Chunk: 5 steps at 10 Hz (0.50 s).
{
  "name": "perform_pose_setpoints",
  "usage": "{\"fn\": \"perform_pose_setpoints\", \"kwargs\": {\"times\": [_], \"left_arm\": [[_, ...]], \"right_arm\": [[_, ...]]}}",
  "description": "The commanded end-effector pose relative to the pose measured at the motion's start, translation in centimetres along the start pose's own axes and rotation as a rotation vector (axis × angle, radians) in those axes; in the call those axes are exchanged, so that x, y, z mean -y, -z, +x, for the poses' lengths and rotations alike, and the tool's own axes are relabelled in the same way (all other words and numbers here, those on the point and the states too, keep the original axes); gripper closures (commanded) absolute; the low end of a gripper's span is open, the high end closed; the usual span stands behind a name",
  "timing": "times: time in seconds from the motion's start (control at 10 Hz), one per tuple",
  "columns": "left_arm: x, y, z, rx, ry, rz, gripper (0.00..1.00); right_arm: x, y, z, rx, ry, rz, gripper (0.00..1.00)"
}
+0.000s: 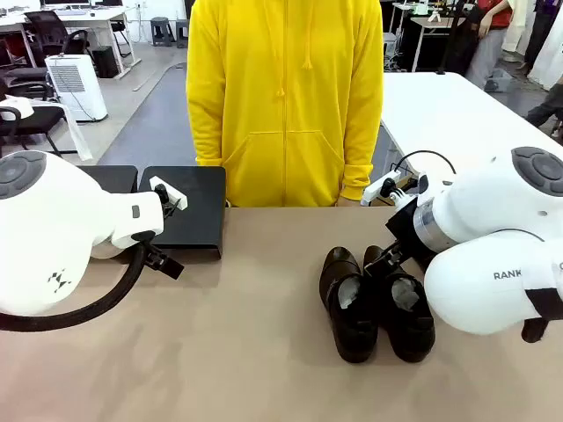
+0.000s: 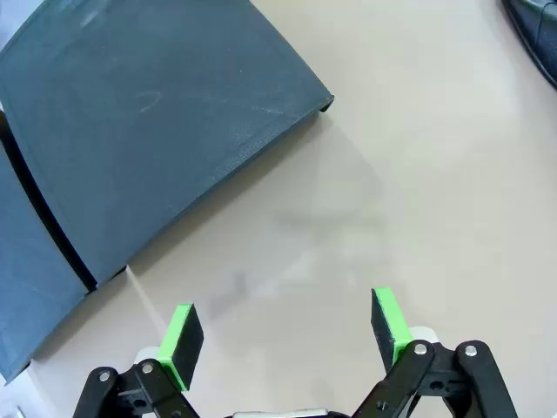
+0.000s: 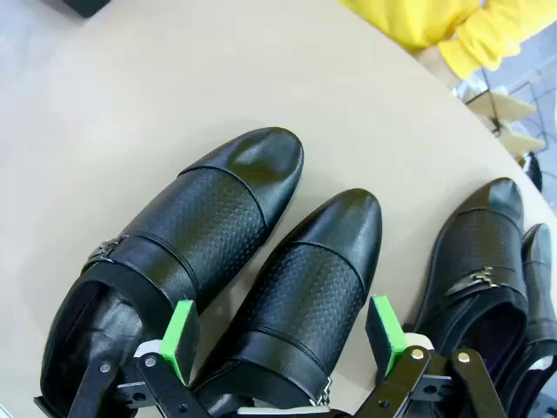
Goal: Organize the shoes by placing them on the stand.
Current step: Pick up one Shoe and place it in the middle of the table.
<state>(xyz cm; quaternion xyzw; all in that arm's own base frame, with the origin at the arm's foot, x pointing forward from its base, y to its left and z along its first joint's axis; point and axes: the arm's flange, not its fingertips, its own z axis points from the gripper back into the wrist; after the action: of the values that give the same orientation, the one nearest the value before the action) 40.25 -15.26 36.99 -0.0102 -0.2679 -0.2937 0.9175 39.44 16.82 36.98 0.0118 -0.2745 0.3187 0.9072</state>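
Two glossy black shoes [image 1: 349,306] [image 1: 406,309] lie side by side on the tan table, right of centre, white paper in their openings. In the right wrist view my right gripper [image 3: 280,338] is open, its green pads on either side of the rear of one shoe [image 3: 309,280]; its neighbour [image 3: 187,248] lies to the left, and two more shoes [image 3: 474,261] [image 3: 541,279] lie to the right. The black stand [image 1: 182,215] sits at the table's far left. My left gripper [image 2: 285,335] hangs open over bare table just off the stand's corner [image 2: 157,131], holding nothing.
A person in a yellow hoodie [image 1: 286,97] stands at the far edge, behind the table's middle. A second black panel [image 1: 114,178] adjoins the stand on its left. The toe of a shoe [image 2: 535,22] shows at the left wrist view's top right corner.
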Motion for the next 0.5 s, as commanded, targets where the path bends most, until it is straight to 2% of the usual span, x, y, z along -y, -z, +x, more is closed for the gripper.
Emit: {"fn": "perform_pose_setpoints", "kwargs": {"times": [0.0,0.4], "left_arm": [[0.0,-0.02,0.01,0.001,0.0,0.0,0.0],[0.0,-0.02,0.01,0.001,0.0,0.0,0.0]], "right_arm": [[0.0,-0.02,0.01,0.001,0.0,0.0,0.0],[0.0,-0.02,0.01,0.001,0.0,0.0,0.0]]}}
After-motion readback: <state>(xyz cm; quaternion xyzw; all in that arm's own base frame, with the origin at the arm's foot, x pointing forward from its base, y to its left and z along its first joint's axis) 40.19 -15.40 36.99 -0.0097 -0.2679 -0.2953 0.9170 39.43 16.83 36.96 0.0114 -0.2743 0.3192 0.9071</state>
